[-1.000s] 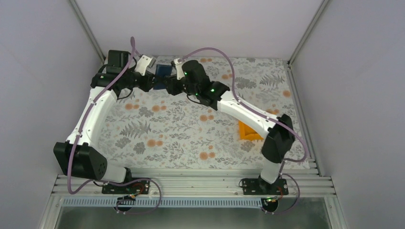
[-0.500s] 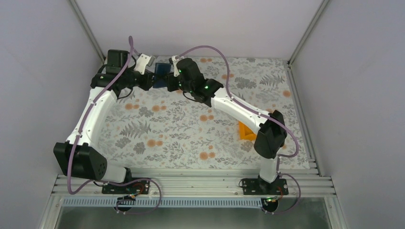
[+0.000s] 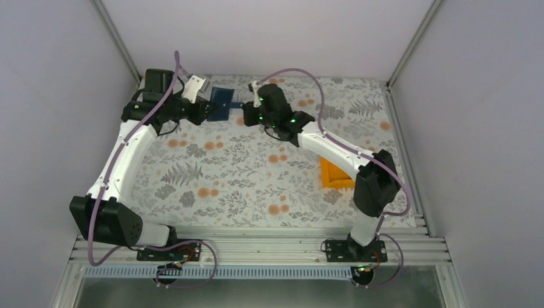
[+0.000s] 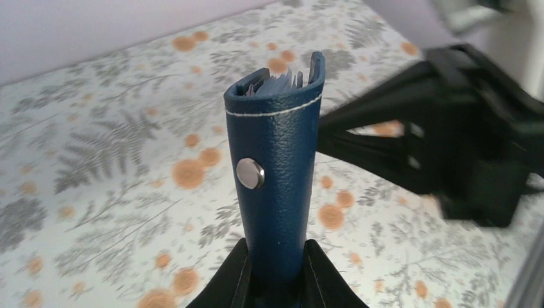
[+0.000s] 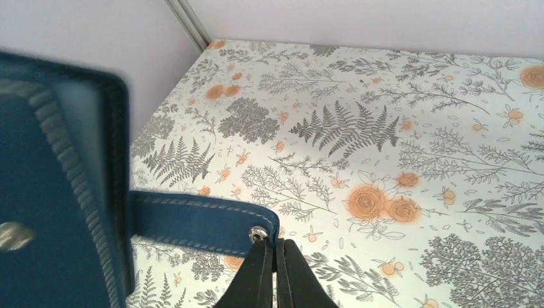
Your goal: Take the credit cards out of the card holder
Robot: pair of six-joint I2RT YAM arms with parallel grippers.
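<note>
The dark blue card holder hangs in the air over the back of the table, upright in my left gripper, which is shut on its lower end. Its stitched spine and a metal snap face the left wrist camera. Thin edges of the credit cards peek out of its top. My right gripper is shut on the tip of the holder's side tab, beside the tab's snap stud, jaws pressed together. The tab stretches out sideways from the holder.
An orange bin lies on the floral tablecloth under the right forearm. Grey walls and metal frame posts close off the back and sides. A purple cable loops over each arm.
My right gripper has closed on the side tab and drawn back to the right, pulling the tab out from the holder. The left gripper still holds the holder at the same spot.
</note>
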